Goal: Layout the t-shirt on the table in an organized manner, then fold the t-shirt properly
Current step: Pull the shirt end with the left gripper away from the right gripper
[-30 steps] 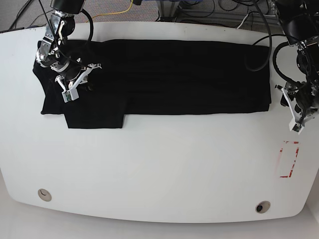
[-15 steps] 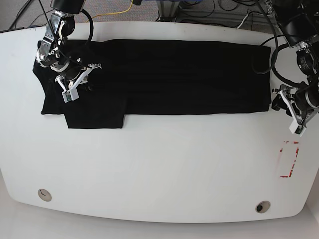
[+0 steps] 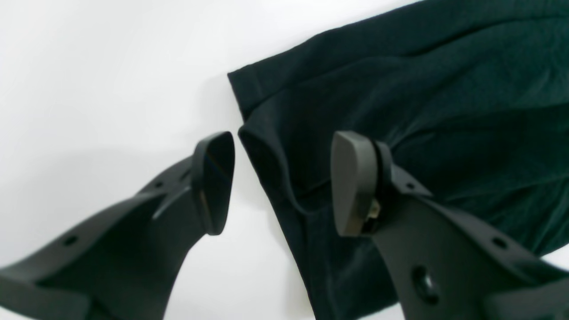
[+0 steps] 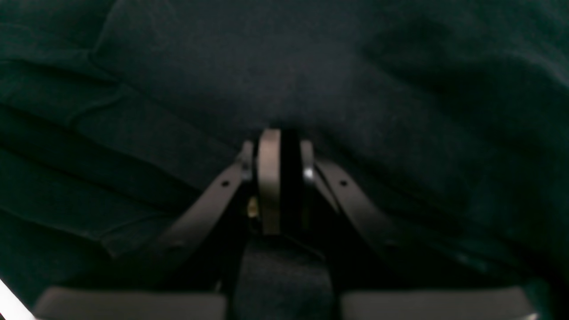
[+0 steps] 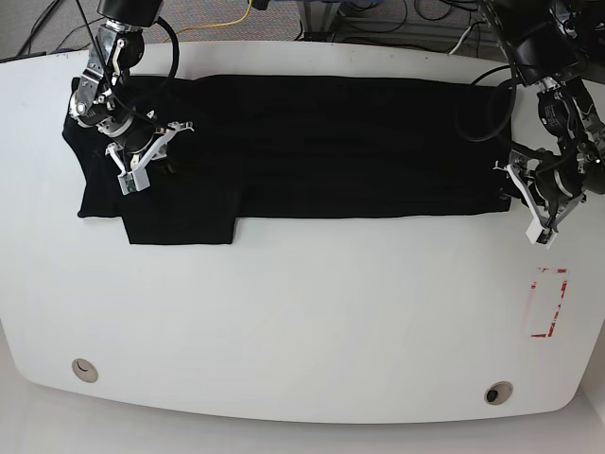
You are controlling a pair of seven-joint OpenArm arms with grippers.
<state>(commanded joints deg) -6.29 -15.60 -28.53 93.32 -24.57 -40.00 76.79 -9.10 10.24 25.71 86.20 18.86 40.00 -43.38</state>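
The left gripper (image 5: pixel 519 189), jaws wide, has moved in from the bare table (image 5: pixel 302 322) to straddle the near right corner of the shirt (image 5: pixel 359 142), which lies flat along the far side, while the right gripper (image 5: pixel 151 151) stays pinched on the left part, so a fold seems ready to begin.

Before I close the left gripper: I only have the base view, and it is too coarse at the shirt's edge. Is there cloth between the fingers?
Observer: Yes. In the left wrist view the left gripper is open, and the corner edge of the t-shirt lies between its fingers. One finger is over the bare table.
Operator: And the right gripper?
Observer: The right wrist view shows the right gripper shut, with cloth bunched at its tips.
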